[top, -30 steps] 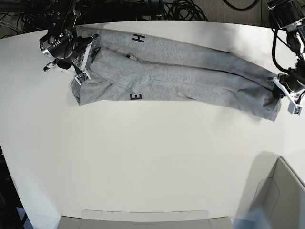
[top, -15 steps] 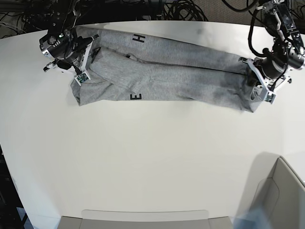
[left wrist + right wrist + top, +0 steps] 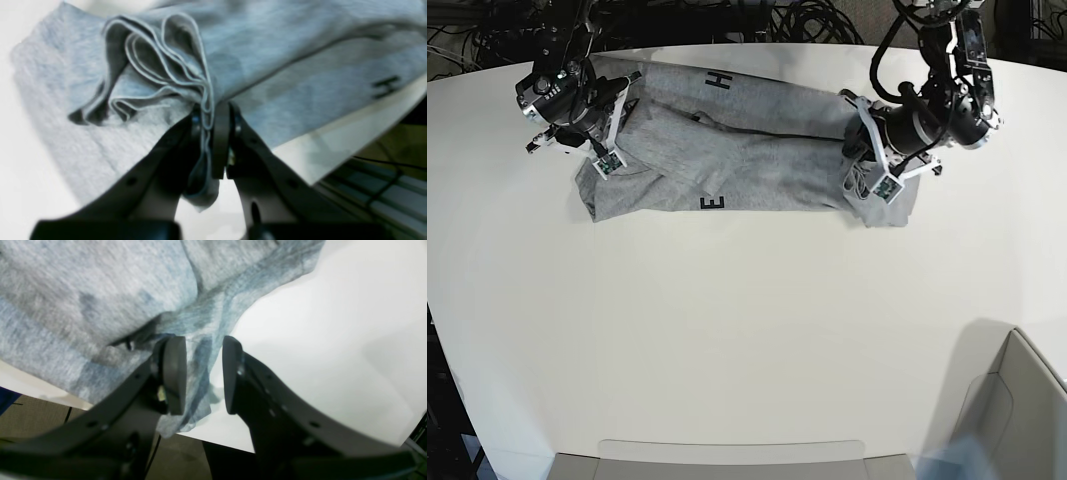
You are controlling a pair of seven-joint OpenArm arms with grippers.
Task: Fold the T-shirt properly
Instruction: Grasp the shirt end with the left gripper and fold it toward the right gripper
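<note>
The heather-grey T-shirt [image 3: 747,160] lies along the far side of the white table [image 3: 727,330], with black letters showing on it. My left gripper [image 3: 874,172] is at the shirt's right end, raised and shut on a bunch of its hem layers. In the left wrist view [image 3: 210,113] the cloth folds [image 3: 160,66] are pinched between the jaws. My right gripper [image 3: 605,135] is over the shirt's left end. In the right wrist view [image 3: 203,373] its jaws stand apart, with the shirt's edge [image 3: 100,306] under and between them.
A grey bin [image 3: 1017,420] stands at the front right corner. A flat grey tray edge [image 3: 727,455] lies along the front. Dark cables [image 3: 807,20] run behind the table's back edge, close to both arms.
My left gripper has carried the shirt's right end far to the left, so the spread shirt is much shorter. The right gripper has stayed at the left end.
</note>
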